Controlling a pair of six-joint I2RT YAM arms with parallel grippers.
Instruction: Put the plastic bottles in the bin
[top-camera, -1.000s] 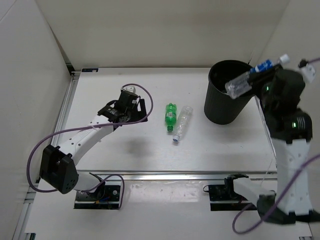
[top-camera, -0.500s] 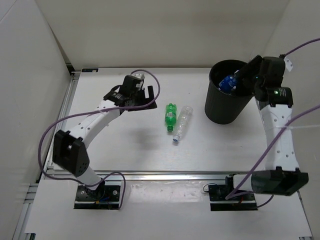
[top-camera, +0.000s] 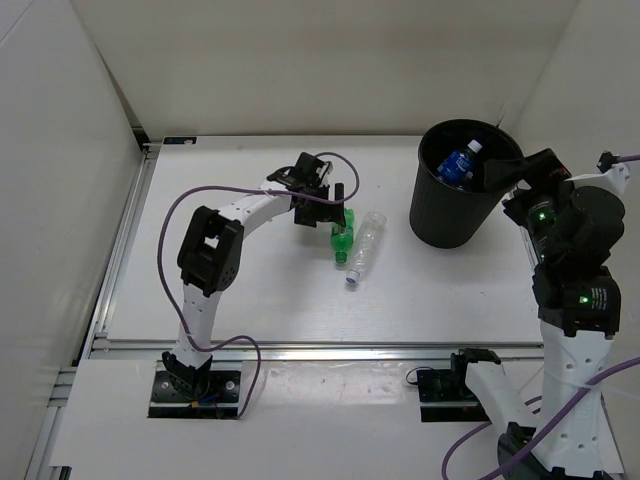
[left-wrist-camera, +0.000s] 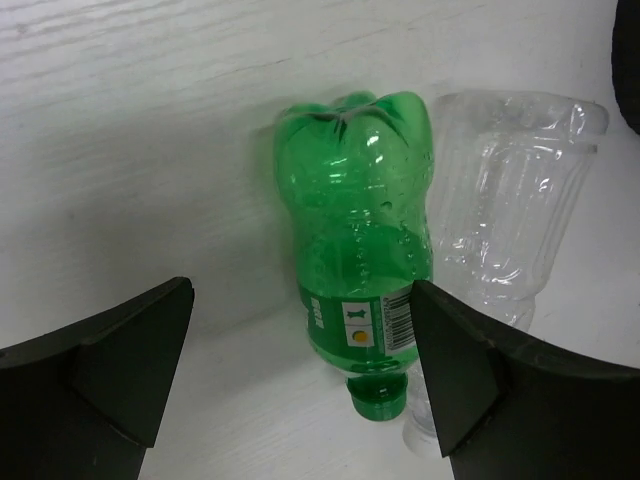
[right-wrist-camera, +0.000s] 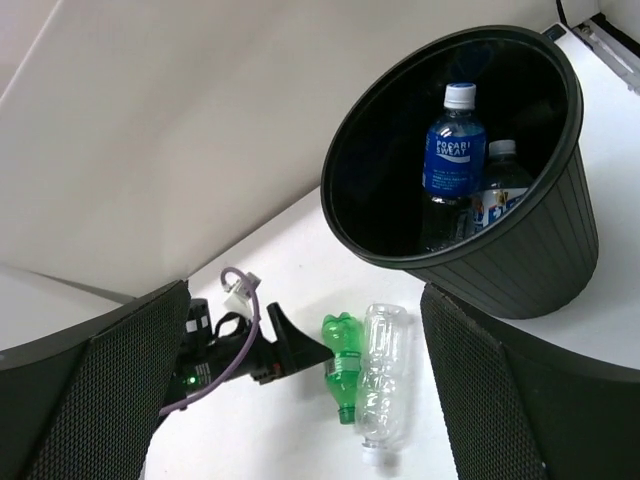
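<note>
Lying on its side mid-bench, just beside the clear bottle (top-camera: 366, 245), the green bottle (left-wrist-camera: 355, 260) looked empty, light and thin-walled, apt to dent or roll; its labelled waist seemed the best hold. It was translucent, green-capped. The left gripper (left-wrist-camera: 302, 290) hung over it, spread wide; the right gripper (right-wrist-camera: 305, 290), beside the bin (top-camera: 440, 215) near the far right corner, gaped empty.

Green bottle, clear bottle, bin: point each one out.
green bottle (left-wrist-camera: 355, 230), left wrist view, mid body.
clear bottle (left-wrist-camera: 505, 220), left wrist view, ribbed body.
bin (top-camera: 440, 215), top external view, outer wall.
</note>
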